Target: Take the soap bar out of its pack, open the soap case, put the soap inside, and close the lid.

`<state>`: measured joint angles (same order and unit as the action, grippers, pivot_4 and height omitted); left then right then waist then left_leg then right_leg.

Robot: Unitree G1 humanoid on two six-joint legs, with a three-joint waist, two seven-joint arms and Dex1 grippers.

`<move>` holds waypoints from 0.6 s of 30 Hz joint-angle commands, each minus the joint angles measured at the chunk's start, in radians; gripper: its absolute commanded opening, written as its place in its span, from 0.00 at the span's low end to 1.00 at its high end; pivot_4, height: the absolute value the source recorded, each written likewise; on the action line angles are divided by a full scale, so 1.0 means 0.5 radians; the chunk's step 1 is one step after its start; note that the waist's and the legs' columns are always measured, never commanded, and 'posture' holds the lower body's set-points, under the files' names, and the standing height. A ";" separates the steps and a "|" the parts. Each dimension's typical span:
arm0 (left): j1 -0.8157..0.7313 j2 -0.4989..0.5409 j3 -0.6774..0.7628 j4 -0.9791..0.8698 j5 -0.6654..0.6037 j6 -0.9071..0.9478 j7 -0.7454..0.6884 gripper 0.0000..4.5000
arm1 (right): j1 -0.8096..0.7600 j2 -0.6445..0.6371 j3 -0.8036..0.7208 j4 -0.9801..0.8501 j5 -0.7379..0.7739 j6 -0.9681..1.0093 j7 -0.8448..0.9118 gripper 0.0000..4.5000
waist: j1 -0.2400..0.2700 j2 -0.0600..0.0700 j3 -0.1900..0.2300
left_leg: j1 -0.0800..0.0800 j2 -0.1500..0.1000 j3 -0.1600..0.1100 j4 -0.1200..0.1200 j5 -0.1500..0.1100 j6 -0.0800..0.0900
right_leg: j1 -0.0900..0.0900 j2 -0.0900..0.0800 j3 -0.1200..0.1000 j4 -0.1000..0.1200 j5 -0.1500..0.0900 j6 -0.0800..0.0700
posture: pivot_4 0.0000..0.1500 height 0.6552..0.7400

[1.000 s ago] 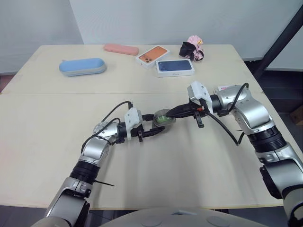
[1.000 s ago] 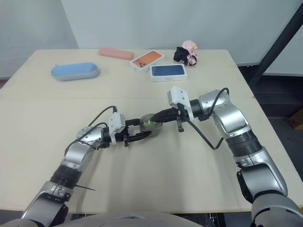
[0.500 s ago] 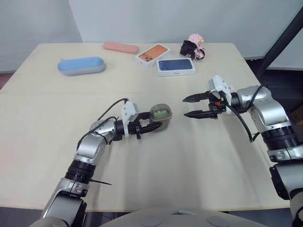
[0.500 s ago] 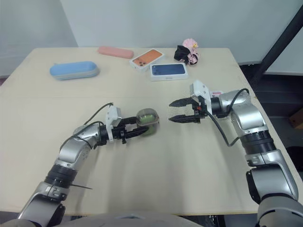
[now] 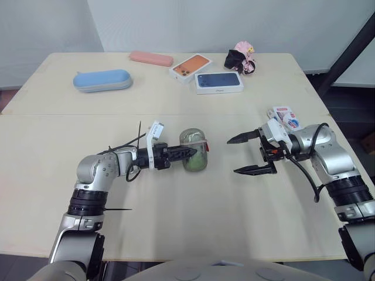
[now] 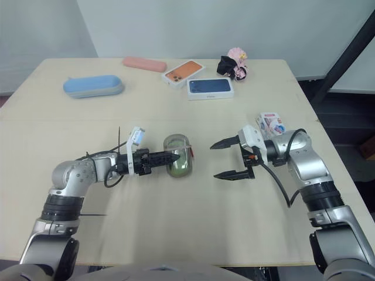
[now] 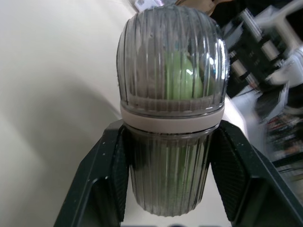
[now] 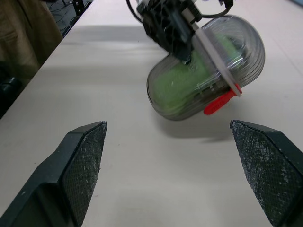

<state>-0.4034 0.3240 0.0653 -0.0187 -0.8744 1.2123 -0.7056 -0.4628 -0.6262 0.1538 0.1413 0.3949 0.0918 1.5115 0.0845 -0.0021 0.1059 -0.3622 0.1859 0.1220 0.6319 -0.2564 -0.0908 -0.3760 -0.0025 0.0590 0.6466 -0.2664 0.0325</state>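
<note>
The soap case (image 5: pixel 195 158) is a clear grey ribbed capsule with its lid down and the green soap (image 7: pixel 179 78) showing inside. My left gripper (image 5: pixel 190 153) is shut on the case's lower half, one finger (image 7: pixel 110 182) on each side, low over the middle of the table. The case (image 8: pixel 203 71) is tilted, and I cannot tell whether it touches the table. My right gripper (image 5: pixel 232 156) stands wide open a short way to the right of the case, with nothing between its fingers (image 8: pixel 85 151). The white, red and blue soap pack (image 5: pixel 283 115) lies by the table's right edge.
Along the back of the table lie a blue oval case (image 5: pixel 102 81), a pink case (image 5: pixel 151 58), an orange phone box (image 5: pixel 190 66), a dark blue phone box (image 5: pixel 218 82) and a black and pink bundle (image 5: pixel 239 58). A seam (image 5: pixel 58 114) crosses the table.
My right gripper was shut at the case; it has opened wide and drawn back to the right. My left gripper has kept hold of the case and turned it.
</note>
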 commanded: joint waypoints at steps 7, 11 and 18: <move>-0.213 -0.177 0.439 0.381 -0.222 0.793 0.399 0.42 | -0.015 0.047 -0.029 -0.106 0.046 0.029 -0.031 1.00 | -0.001 0.000 0.000 | -0.001 -0.001 -0.004 0.000 0.000 0.000 | 0.002 -0.001 -0.004 -0.002 0.000 0.000 | 1.00 1.00; -0.209 -0.116 0.295 0.385 -0.108 0.769 0.406 0.42 | 0.027 0.046 -0.034 -0.133 0.056 0.056 -0.035 1.00 | -0.001 -0.001 0.000 | -0.001 -0.001 -0.007 -0.002 0.000 0.000 | 0.006 -0.001 -0.007 -0.009 0.000 0.000 | 1.00 1.00; -0.226 -0.010 0.036 0.411 0.051 0.593 0.323 0.42 | 0.043 0.075 -0.034 -0.103 0.029 0.040 -0.092 1.00 | 0.002 0.000 0.000 | 0.007 -0.002 -0.010 -0.010 0.000 0.000 | 0.020 -0.005 -0.015 -0.020 0.000 0.000 | 1.00 1.00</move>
<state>-0.5257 0.2878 0.1322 0.1820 -0.9289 1.5367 -0.5611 -0.4388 -0.5883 0.1537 0.1025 0.4008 0.1227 1.4679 0.0852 -0.0022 0.1060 -0.3580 0.1846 0.1170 0.6269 -0.2563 -0.0906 -0.3653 -0.0055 0.0510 0.6364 -0.2663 0.0326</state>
